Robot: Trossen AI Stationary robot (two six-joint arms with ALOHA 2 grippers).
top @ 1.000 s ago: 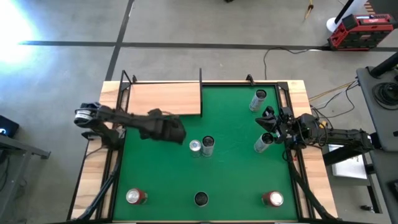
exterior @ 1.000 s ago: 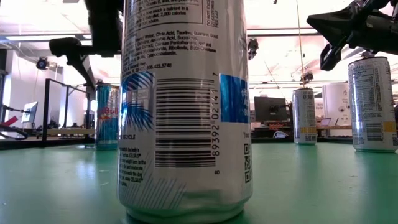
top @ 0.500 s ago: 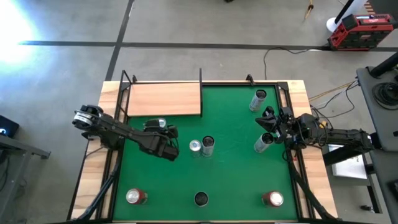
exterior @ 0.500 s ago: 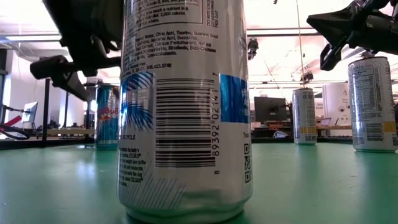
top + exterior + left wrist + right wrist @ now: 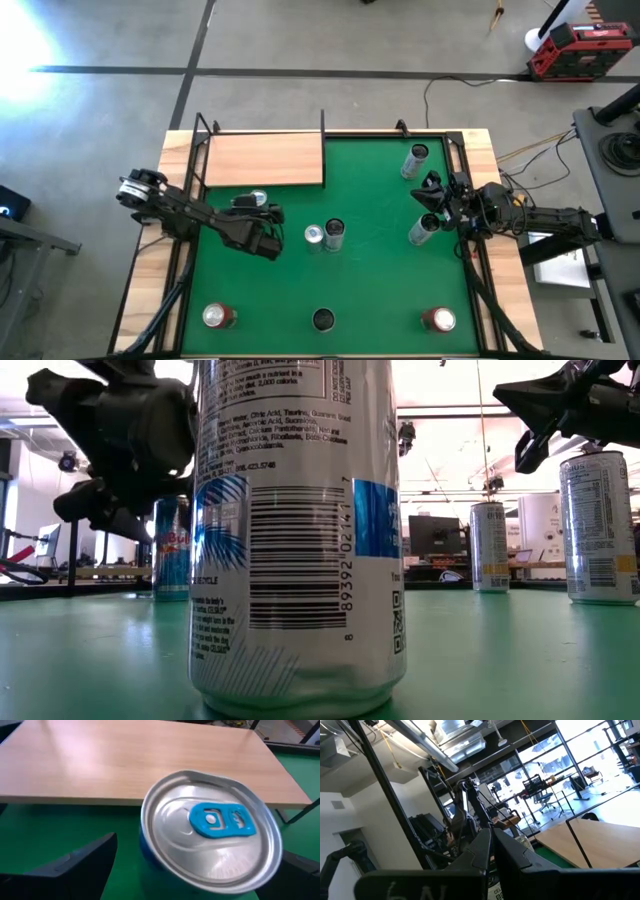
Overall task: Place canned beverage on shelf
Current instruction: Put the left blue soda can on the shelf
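A blue canned beverage (image 5: 210,845) with a silver top and blue tab stands upright on the green mat, just before the near edge of the light-wood shelf (image 5: 265,160). My left gripper (image 5: 200,847) is open. Its two dark fingers stand on either side of the can's upper part, slanting down from the near side; I cannot tell whether they touch it. The high view shows the same can (image 5: 257,200) and left gripper (image 5: 258,212). My right gripper (image 5: 432,195) is shut on nothing and waits raised at the table's right edge.
Two cans (image 5: 324,234) stand together mid-mat. Two silver cans (image 5: 415,160) (image 5: 424,230) stand near the right arm. Along the near edge stand two red cans (image 5: 218,316) (image 5: 438,319) with silver tops and a dark-topped one (image 5: 323,318). Black rods (image 5: 322,125) rise at the shelf's corners.
My left gripper has come down and drawn back toward the table's near left, tipping and rolling as it went, and its jaws have stayed open. It now stands level with the blue can's top, and that can has come into sight in the high view. The cans have kept still.
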